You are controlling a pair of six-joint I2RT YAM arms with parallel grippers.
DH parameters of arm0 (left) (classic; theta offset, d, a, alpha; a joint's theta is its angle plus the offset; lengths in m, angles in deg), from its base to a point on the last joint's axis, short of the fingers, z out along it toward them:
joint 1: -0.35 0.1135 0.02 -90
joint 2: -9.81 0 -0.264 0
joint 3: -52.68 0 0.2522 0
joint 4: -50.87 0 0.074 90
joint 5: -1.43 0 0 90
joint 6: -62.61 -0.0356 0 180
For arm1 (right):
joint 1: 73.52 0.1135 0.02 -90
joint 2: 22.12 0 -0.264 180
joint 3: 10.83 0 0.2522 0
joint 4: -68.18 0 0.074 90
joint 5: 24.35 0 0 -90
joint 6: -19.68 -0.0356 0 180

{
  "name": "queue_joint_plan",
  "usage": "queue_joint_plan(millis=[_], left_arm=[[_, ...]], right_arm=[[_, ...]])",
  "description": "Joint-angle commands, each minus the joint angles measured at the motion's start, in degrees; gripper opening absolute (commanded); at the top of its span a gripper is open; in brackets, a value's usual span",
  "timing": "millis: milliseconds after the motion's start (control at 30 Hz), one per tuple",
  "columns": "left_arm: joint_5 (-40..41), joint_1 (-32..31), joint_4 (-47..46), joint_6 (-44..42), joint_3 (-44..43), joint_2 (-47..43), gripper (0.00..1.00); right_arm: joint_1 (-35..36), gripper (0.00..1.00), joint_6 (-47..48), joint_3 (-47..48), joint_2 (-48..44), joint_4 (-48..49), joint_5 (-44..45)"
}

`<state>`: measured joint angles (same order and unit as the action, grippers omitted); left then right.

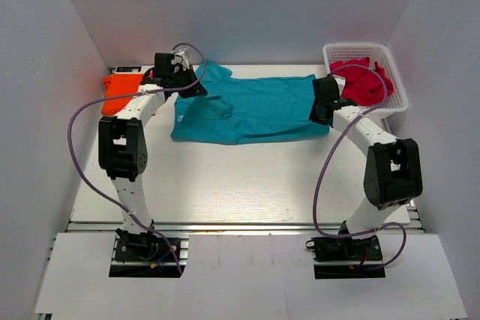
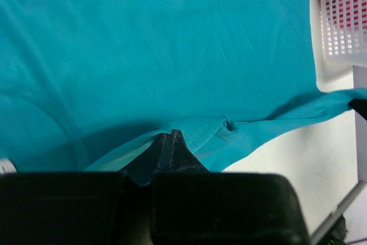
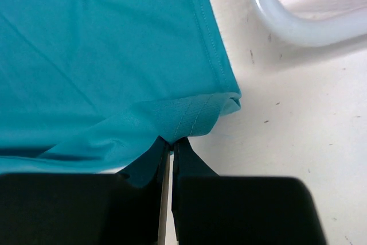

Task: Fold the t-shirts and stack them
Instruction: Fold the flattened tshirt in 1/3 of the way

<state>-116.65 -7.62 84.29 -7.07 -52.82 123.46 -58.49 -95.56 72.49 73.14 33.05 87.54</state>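
Top external: left gripper (image 2: 171, 137) and right gripper (image 3: 171, 143) each clamp the teal t-shirt (image 1: 255, 110) hems. An orange t-shirt (image 1: 120, 91) lies far-left, a basket (image 1: 356, 47) of red fabric (image 1: 360, 80), perhaps shirts, far-right, on a white table (image 1: 247, 177).

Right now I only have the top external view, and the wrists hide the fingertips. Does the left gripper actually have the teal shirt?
Observer: Yes. In the left wrist view the left gripper is shut on a bunched edge of the teal t-shirt.
Operator: And the right one?
Observer: The right gripper is shut on the shirt's folded-over hem corner, with the stitching visible.
Operator: Is that corner touching the basket?
Observer: No. Bare table shows between the corner and the white basket rim.
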Motion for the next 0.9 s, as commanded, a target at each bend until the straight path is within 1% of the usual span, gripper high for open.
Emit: queue_joint_plan(millis=[0, 167, 233, 300, 333, 367, 400, 467, 500, 567, 600, 633, 667, 700, 767, 800, 833, 867], left_arm=[[-1.46, 0.41, -0.76, -2.03, -5.72, 2.54, 0.0], [1.44, 1.46, -0.58, -2.65, -10.81, 7.72, 0.0], [1.44, 1.46, -0.59, -2.65, -12.48, 9.22, 0.0], [4.16, 1.46, -0.06, -2.65, -15.3, 10.71, 0.0], [6.0, 1.46, -0.06, -2.65, -16.09, 12.29, 0.0], [6.71, 1.99, 0.81, -1.78, -17.84, 13.09, 0.0], [7.33, 1.99, 1.51, -1.25, -18.73, 13.79, 0.0], [9.7, 1.99, 1.52, -0.11, -20.32, 15.11, 0.0], [9.71, 1.99, 0.13, -0.1, -21.01, 16.07, 0.08], [6.64, 2.52, -0.68, -0.1, -23.03, 18.09, 0.5], [5.24, 2.52, -0.68, -0.1, -24.17, 18.8, 0.5], [5.22, 2.52, 0.54, -0.1, -26.53, 19.42, 0.5], [5.75, 2.52, 1.69, -0.1, -27.25, 19.42, 0.52], [7.93, 2.52, 3.0, 0.59, -27.26, 19.42, 0.52], [9.35, 2.52, 3.02, 1.12, -26.56, 18.64, 0.52], [9.35, 2.52, 3.62, 1.13, -25.25, 16.98, 0.59], [9.35, 2.52, 3.63, 1.13, -24.28, 15.92, 0.68], [9.35, 2.52, 2.93, 1.13, -23.14, 14.77, 0.81]], right_arm=[[-0.79, 0.0, 1.76, 3.91, 2.72, -0.7, 2.89], [-1.23, 0.0, 2.73, 9.45, 7.56, -2.45, 2.81], [-1.49, 0.0, 2.73, 11.29, 10.19, -2.54, 3.77], [-1.84, 0.0, 3.17, 13.84, 11.43, -2.54, 4.21], [-2.1, 0.04, 3.35, 14.63, 13.44, -2.98, 5.08], [-2.02, 0.12, 3.35, 17.34, 14.33, -3.76, 5.09], [-2.19, 0.23, 3.26, 18.32, 15.55, -4.29, 4.74], [-2.2, 0.25, 3.17, 20.25, 16.71, -5.27, 3.87], [-2.02, 0.32, 3.35, 20.44, 16.8, -5.53, 3.43], [-2.11, 0.48, 4.13, 20.27, 16.1, -4.92, 1.23], [-1.93, 0.57, 4.58, 19.92, 15.92, -4.74, 0.96], [-1.84, 0.63, 4.84, 19.56, 15.57, -4.04, 0.44], [-1.76, 0.66, 5.1, 18.69, 14.17, -3.34, -1.22], [-1.84, 0.7, 5.45, 17.9, 13.46, -3.07, -1.67], [-1.58, 0.73, 6.33, 16.14, 11.1, -1.58, -4.12], [-1.67, 0.75, 6.86, 14.05, 10.48, -0.18, -4.92], [-1.58, 0.75, 7.82, 13.33, 8.99, 0.7, -6.32], [-1.41, 0.75, 8.18, 12.45, 8.37, 1.23, -7.29]])
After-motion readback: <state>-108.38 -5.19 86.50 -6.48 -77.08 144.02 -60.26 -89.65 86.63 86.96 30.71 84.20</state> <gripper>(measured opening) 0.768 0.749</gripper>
